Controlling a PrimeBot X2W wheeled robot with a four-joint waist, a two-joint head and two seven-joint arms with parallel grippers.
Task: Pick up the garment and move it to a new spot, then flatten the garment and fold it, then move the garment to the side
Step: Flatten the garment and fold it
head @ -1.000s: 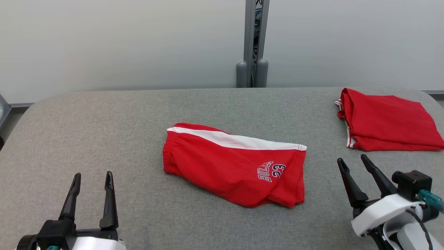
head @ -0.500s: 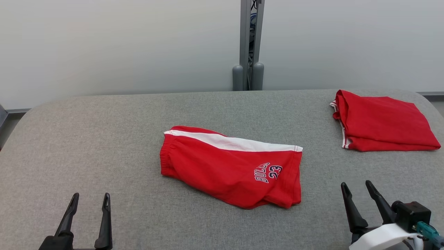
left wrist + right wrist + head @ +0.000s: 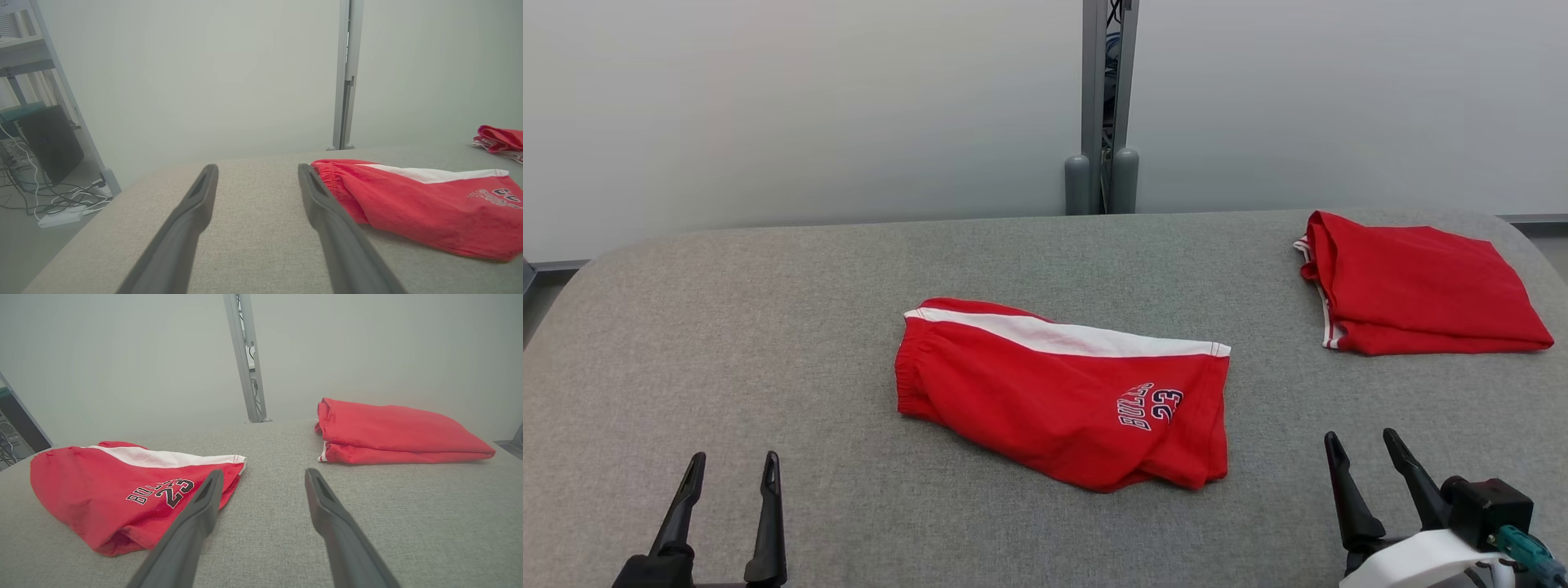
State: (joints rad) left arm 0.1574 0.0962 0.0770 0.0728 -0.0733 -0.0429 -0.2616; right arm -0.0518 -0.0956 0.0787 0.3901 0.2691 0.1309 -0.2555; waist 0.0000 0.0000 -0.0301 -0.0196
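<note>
Red shorts with a white side stripe and a "BULLS 23" print lie folded in half at the middle of the grey table. The same shorts sit to the right of my left fingers, and the shorts lie left of my right fingers. My left gripper stands open near the front left edge, empty. My right gripper stands open at the front right, empty, well apart from the shorts.
A second red garment, folded, lies at the table's back right corner, also as the folded garment. A grey post stands behind the table against a pale wall. Shelving and cables sit off the table's left side.
Both grippers have pulled back toward the front edge, lower in the head view. The camera has shifted slightly. The shorts have not moved.
</note>
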